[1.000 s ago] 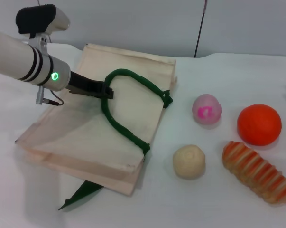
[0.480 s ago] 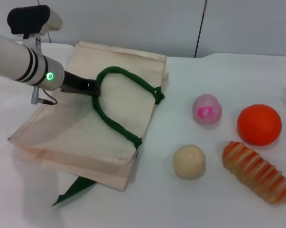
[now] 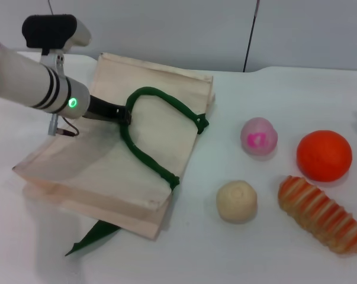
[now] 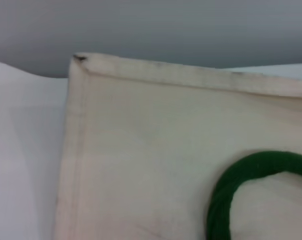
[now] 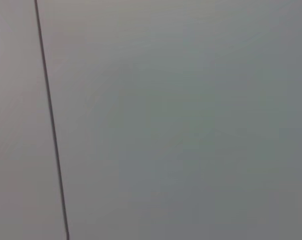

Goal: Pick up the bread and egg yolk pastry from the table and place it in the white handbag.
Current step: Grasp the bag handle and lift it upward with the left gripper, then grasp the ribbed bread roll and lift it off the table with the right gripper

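Left gripper [image 3: 124, 113] closed on the green handle [image 3: 144, 155] of the white handbag [image 3: 83, 160]. Well apart from the jaws, on the side away from the arm, the egg yolk pastry [image 3: 237, 201] and bread [image 3: 321, 213] lie on the table [image 3: 255, 254]; neither is bagged. Right gripper unseen.
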Robot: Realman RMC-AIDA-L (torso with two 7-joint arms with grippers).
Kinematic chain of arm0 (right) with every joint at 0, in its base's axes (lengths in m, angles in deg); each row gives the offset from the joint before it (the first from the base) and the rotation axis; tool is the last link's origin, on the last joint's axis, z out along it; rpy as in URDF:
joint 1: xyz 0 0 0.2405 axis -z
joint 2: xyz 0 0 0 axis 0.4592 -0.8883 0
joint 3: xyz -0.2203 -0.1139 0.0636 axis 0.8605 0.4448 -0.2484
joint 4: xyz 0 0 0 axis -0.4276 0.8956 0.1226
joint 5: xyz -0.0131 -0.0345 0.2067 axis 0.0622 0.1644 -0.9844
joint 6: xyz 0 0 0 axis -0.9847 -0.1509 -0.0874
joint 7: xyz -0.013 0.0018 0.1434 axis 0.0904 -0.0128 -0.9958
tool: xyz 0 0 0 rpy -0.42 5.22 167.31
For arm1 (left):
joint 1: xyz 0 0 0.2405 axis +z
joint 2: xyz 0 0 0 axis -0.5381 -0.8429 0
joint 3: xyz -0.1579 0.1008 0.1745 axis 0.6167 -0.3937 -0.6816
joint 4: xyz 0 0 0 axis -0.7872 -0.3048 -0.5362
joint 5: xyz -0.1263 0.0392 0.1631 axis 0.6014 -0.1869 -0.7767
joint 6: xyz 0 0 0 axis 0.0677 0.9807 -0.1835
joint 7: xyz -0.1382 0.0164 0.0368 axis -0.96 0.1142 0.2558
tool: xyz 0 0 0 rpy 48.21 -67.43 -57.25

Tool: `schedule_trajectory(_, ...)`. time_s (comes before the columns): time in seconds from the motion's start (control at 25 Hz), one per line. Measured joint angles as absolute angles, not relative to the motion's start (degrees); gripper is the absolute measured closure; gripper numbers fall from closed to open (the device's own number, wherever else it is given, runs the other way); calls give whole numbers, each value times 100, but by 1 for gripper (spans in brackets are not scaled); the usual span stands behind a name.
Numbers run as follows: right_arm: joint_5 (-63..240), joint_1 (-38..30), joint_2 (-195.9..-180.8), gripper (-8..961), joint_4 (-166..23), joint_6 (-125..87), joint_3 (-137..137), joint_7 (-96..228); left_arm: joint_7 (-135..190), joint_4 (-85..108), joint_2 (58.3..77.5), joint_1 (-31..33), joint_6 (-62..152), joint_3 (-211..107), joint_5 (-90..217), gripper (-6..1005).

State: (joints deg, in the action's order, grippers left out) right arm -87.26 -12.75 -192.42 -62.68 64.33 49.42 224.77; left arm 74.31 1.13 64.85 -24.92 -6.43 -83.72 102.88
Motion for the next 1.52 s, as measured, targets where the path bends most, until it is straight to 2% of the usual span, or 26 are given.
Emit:
schedule_trajectory(0.28,-8724,-1159,-19237,104,-6293,6442,4942,22478,8119,-1036,6768,-1843,-1556,-8375,11538,896)
schedule_trajectory(0.48,-8557,-1135,-19232,107,-6300,6463,4950,22475,8742,-2044,6815,-1135,-2813,-8359,12869,897)
schedule_trajectory(0.6,-8141,-1089,-19194,109,-6321,6637,4951,22446,9224,-2290,6765,-796,-3508,-8354,13801,897)
schedule_trajectory(0.72,-7387,-1001,-19106,111,-6449,6952,4982,22213,9779,-2345,6646,-492,-4178,-8352,14764,896)
schedule_trajectory(1.04,-4622,-498,-18687,116,-8081,6956,5154,20193,10925,-2072,6489,-99,-4979,-8265,15951,896)
schedule_trajectory(1.24,-3032,-175,-18574,119,-9417,6832,5077,18581,11208,-1947,6442,0,-5290,-7991,16179,897)
schedule_trajectory(1.32,-2336,-5,-18604,120,-10098,6821,4995,17873,11252,-1937,6431,12,-5396,-7915,16207,897)
schedule_trajectory(1.4,-1497,122,-18713,122,-10794,6822,4862,17156,11280,-1934,6426,22,-5461,-7827,16237,897)
schedule_trajectory(1.52,-54,205,-19039,123,-11830,6907,4505,16157,11320,-1931,6418,71,-5514,-7658,16253,897)
